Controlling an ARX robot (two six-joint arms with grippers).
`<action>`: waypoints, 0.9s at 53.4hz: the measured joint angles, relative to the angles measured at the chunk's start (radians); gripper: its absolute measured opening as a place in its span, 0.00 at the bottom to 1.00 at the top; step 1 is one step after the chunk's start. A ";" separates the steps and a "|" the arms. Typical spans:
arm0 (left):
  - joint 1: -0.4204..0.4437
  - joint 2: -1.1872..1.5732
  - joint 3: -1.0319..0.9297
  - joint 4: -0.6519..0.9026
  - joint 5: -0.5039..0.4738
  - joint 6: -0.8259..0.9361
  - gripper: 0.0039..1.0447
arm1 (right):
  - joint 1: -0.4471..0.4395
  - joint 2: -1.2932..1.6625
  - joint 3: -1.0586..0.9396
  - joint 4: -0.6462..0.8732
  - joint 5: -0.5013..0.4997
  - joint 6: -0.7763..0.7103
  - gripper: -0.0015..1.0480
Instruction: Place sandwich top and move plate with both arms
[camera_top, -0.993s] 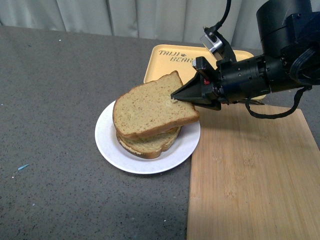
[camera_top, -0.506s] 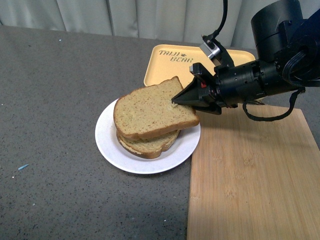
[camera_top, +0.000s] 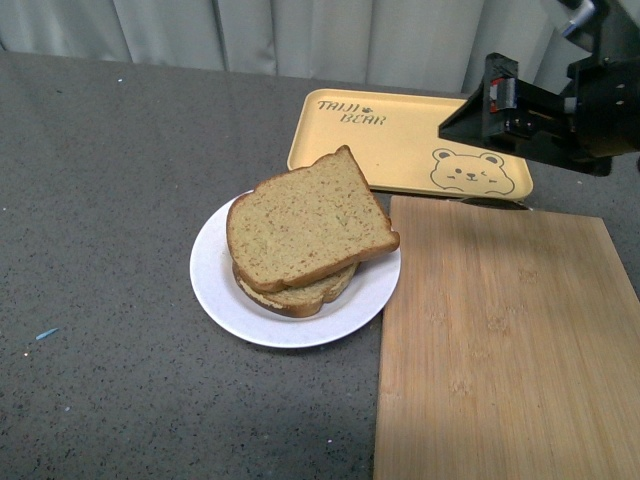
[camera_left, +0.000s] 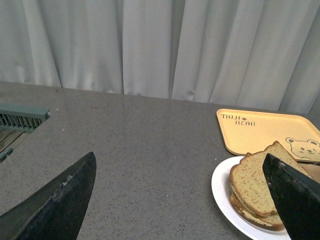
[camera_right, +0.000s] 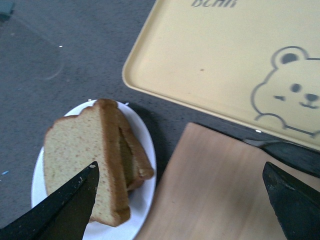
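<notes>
Sandwich top (camera_top: 305, 228) lies skewed on a lower slice (camera_top: 300, 293) on the plate (camera_top: 215, 285), with no gripper touching it. At the plate's 2 o'clock the right gripper (camera_top: 450, 125) hangs over the yellow tray (camera_top: 400, 140), fingers wide apart and empty. A wooden board (camera_top: 500, 350) lies just beside the plate at 4 o'clock. The left gripper (camera_left: 178, 156), seen only from its wrist, gapes empty too.

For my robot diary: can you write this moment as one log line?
sandwich top: on lower slice, on plate | right claw: open, empty, clear of plate | left claw: open, empty
</notes>
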 joint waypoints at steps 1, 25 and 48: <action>0.000 0.000 0.000 0.000 0.000 0.000 0.94 | -0.006 -0.021 -0.019 0.002 0.023 -0.008 0.91; 0.000 0.000 0.000 0.000 0.000 0.000 0.94 | -0.045 -0.230 -0.544 1.022 0.549 -0.108 0.41; 0.000 -0.001 0.000 0.000 0.000 0.000 0.94 | -0.116 -0.687 -0.834 0.842 0.477 -0.118 0.01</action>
